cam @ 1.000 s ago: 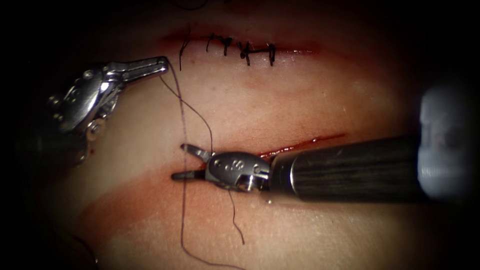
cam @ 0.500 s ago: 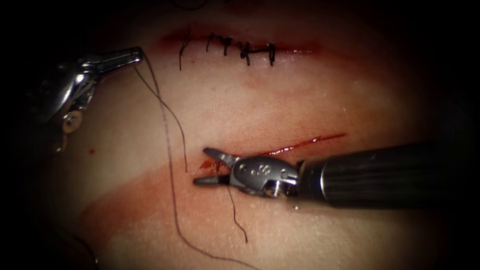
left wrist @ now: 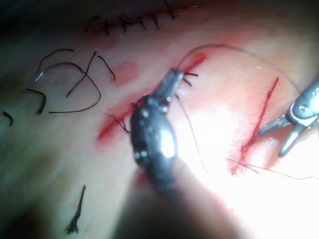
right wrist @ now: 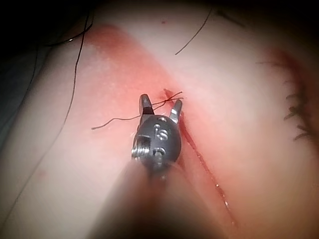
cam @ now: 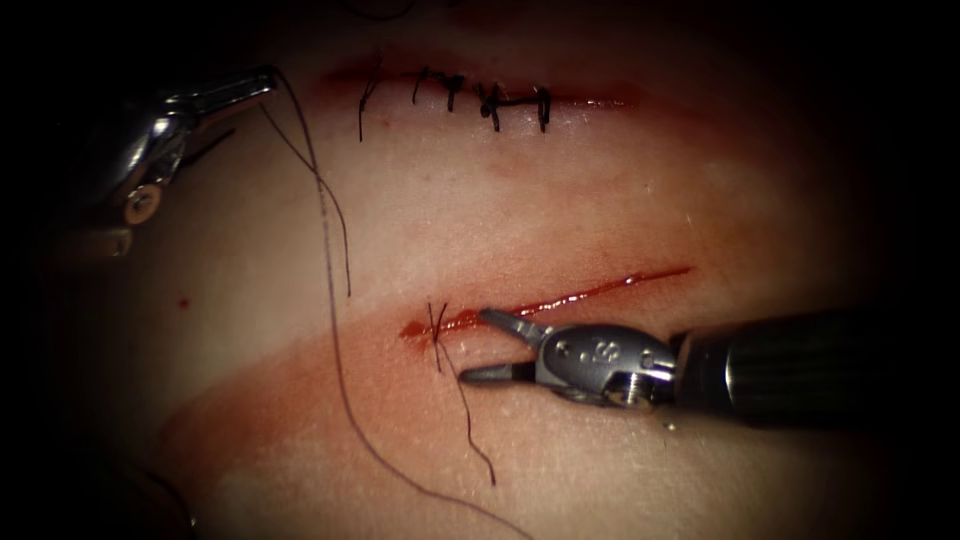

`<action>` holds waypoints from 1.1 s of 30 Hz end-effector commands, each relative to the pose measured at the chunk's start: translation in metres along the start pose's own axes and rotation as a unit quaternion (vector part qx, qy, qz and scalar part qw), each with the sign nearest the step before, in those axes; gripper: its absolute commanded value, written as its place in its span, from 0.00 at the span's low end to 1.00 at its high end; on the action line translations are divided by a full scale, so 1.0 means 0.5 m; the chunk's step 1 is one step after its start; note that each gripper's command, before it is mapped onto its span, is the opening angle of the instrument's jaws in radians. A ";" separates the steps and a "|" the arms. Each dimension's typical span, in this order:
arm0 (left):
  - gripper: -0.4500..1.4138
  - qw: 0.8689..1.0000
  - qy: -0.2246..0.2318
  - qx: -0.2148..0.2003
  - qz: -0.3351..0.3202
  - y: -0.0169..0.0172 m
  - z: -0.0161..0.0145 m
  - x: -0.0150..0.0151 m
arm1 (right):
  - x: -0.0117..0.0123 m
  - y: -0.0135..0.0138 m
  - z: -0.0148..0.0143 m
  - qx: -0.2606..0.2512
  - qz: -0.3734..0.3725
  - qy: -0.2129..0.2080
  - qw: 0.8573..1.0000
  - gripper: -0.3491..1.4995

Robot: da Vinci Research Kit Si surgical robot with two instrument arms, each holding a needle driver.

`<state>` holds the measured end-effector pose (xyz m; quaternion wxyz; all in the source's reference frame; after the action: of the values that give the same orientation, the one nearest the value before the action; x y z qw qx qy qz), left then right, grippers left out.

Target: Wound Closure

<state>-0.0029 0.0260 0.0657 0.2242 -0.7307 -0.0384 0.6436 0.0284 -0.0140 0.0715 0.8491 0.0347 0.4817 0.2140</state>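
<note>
- Cut [cam: 560, 297]: in the tissue [cam: 600, 200], mid-field.
- Knot [cam: 437, 325]: at the cut's left end.
- Right gripper [cam: 490, 345]: just right of the knot.
- Left gripper [cam: 245, 88]: far left, thread [cam: 335, 330] trailing from it.
- Stitched cut [cam: 480, 95]: behind.

This is a surgical training bench, not a theatre: a bare slab of tissue [cam: 600, 200] under hard scope light, a finished row of stitches [cam: 480, 97] above its open cut [cam: 590, 293], loose thread ends [left wrist: 65, 84] strewn beside those stitches.

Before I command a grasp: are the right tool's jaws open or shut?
Open. The right tool shows its two jaws spread in a V beside the stitch, holding nothing.
</note>
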 end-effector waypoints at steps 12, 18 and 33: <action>0.18 0.997 -0.060 0.050 0.015 -0.0152 -0.0071 -0.0195 | -0.0011 -0.0009 0.0015 -0.001 0.002 0.001 1.000 0.99; 0.84 0.991 -0.086 0.099 -0.031 -0.0172 -0.0104 -0.0245 | -0.0015 -0.0015 0.0014 -0.002 0.000 0.000 1.000 0.99; 0.88 0.981 -0.173 0.086 -0.016 -0.0107 -0.0197 -0.0119 | -0.0035 -0.0023 0.0005 -0.002 -0.004 0.000 1.000 0.99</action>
<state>0.0076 0.0255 0.0725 0.2773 -0.5780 -0.0406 0.7664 0.0277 -0.0150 0.0722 0.8501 0.0286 0.4814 0.2116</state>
